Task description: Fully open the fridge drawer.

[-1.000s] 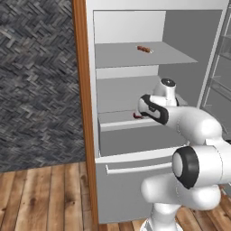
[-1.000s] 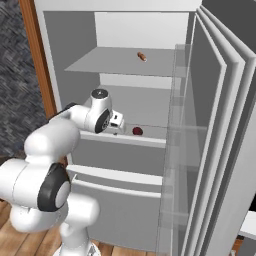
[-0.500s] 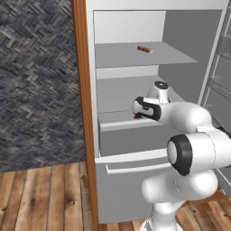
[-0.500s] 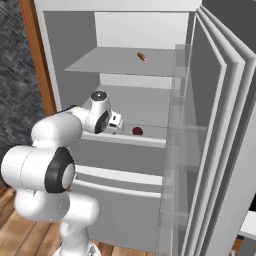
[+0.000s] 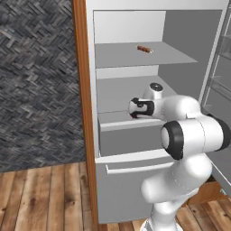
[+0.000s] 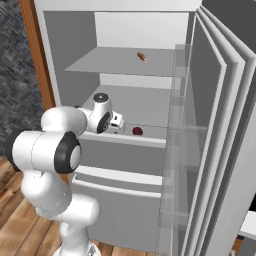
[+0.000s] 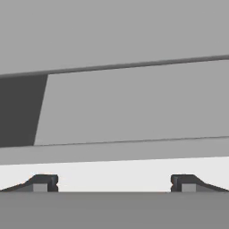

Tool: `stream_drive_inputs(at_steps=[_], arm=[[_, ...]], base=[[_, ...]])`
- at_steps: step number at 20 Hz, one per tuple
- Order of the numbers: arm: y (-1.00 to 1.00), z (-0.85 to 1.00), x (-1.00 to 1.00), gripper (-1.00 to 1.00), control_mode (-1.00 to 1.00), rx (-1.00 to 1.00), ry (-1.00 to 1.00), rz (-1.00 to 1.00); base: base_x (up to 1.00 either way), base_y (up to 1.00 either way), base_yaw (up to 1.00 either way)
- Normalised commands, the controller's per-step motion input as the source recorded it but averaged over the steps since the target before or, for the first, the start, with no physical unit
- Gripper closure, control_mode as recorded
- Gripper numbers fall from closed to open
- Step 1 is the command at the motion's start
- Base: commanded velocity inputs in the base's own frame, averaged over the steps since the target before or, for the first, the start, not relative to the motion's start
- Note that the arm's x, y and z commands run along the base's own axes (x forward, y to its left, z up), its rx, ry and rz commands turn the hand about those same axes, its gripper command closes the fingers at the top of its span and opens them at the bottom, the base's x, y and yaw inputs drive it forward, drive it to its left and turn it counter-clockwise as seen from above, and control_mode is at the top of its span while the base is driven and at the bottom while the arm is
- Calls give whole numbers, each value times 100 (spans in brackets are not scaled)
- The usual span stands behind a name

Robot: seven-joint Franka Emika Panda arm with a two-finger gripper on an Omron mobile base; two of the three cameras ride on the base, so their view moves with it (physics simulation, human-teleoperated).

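gripper (image 7: 114,183) wide open, over fridge drawer (image 5: 131,140) lip

- The fridge drawer (image 5: 128,140) has a plain matt grey front, smooth like plastic, with a white top lip.
- The white panel (image 5: 131,189) just below the fridge drawer looks smooth and matt.
- The post (image 5: 83,90) left of the fridge drawer is smooth brown wood.
- The wall (image 5: 38,81) further left is rough dark woven stone.
- The floor (image 5: 45,198) below is wood planks.
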Motion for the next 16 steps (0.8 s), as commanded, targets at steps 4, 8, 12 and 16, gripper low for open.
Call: stream_drive_inputs(at_steps=[4,8,12,16], arm=[[0,-19,29,-100,-100,0,0,0],[0,-22,29,-100,-100,0,0,0],[0,-26,28,-100,-100,0,0,0],[0,-30,11,-100,-100,0,0,0]], base=[[0,0,0],[0,0,0],[0,0,0],[0,0,0]])
